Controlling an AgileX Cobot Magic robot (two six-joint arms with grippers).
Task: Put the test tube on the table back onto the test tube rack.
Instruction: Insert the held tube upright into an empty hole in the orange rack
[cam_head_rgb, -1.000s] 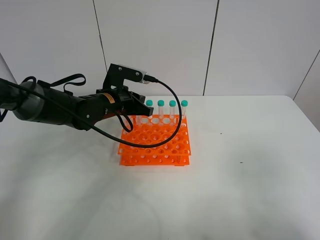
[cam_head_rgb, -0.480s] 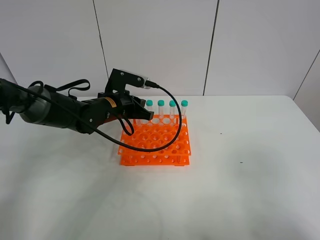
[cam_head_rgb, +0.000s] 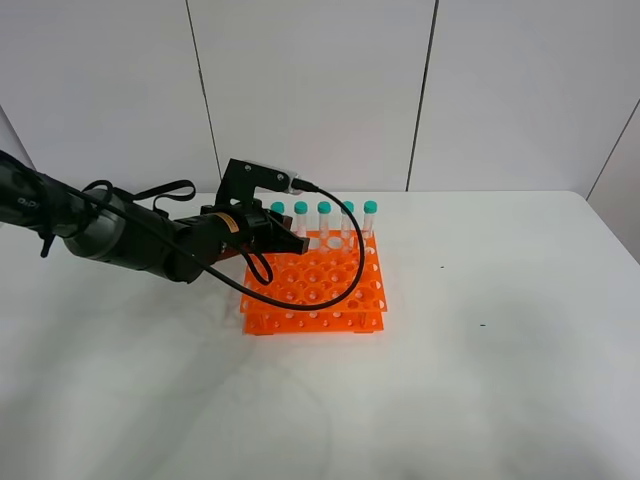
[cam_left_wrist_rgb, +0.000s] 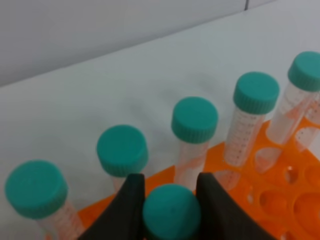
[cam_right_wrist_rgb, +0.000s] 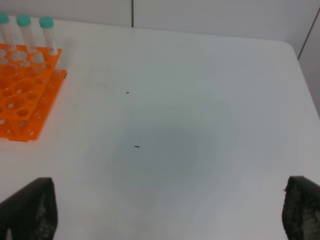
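The table (cam_head_rgb: 500, 380) carries the rack (cam_head_rgb: 320, 290), which stands near its far edge. The left arm (cam_head_rgb: 110, 235) reaches in over the rack's far left corner. Five capped tubes (cam_left_wrist_rgb: 194, 130) stand in the rack's back row. The left gripper (cam_left_wrist_rgb: 170, 200) is clamped on the tube (cam_left_wrist_rgb: 171, 212), its dark fingers (cam_left_wrist_rgb: 131, 200) tight on either side of the teal cap, just in front of that back row. The right gripper (cam_right_wrist_rgb: 165, 210) is well clear of the rack, fingers spread wide and holding nothing.
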